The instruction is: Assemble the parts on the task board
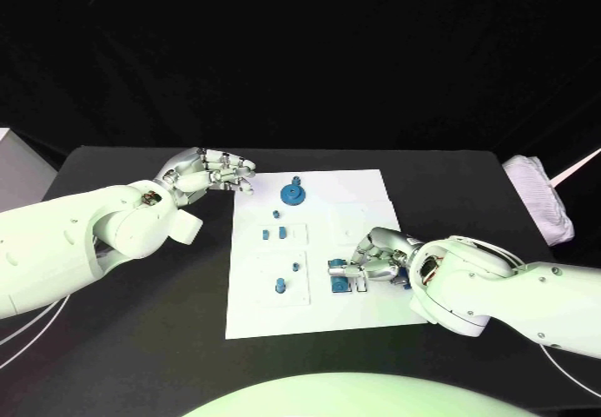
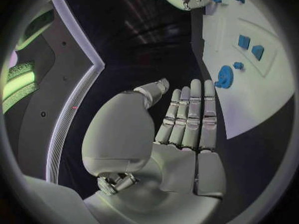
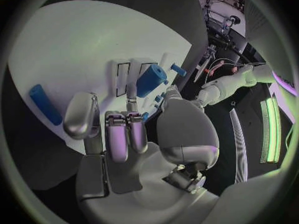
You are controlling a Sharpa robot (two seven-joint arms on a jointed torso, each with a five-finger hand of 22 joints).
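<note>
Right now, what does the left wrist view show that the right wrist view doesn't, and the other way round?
Only the left wrist view shows the left hand's bare palm with fingers straight over the black table, and the blue gear near the task board's edge. Only the right wrist view clearly shows a blue cylinder lying just past the right hand's fingertips, and a blue rod lying flat. Both show the white board and both hands.
</note>
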